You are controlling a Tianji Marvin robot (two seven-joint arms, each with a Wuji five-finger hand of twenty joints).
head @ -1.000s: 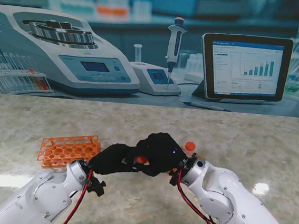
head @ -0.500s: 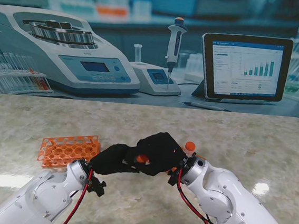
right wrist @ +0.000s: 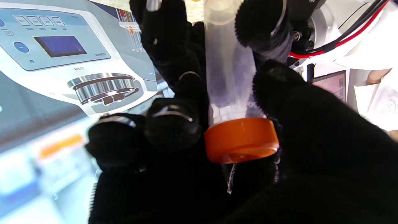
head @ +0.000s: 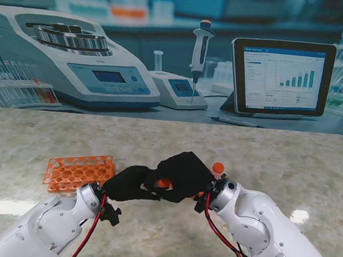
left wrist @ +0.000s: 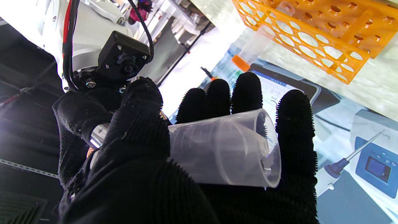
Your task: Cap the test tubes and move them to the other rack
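Observation:
Both black-gloved hands meet over the middle of the table. My left hand (head: 128,184) is shut on the body of a clear test tube (left wrist: 224,149), which lies across its fingers. My right hand (head: 182,173) is shut on the orange cap (right wrist: 241,140) sitting on the end of that tube (right wrist: 228,77); in the stand view only a sliver of the cap (head: 164,182) shows between the hands. The orange rack (head: 76,171) stands to the left of my left hand. Behind my right wrist rises another capped tube (head: 217,168), and its rack (left wrist: 342,53) shows in the left wrist view.
The marble table top (head: 278,157) stretches away to a lab backdrop picturing a centrifuge, a pipette and a tablet. My two white forearms fill the near edge of the stand view.
The right wrist has shifted slightly up and to the right. Both hands have stayed together on the tube and cap.

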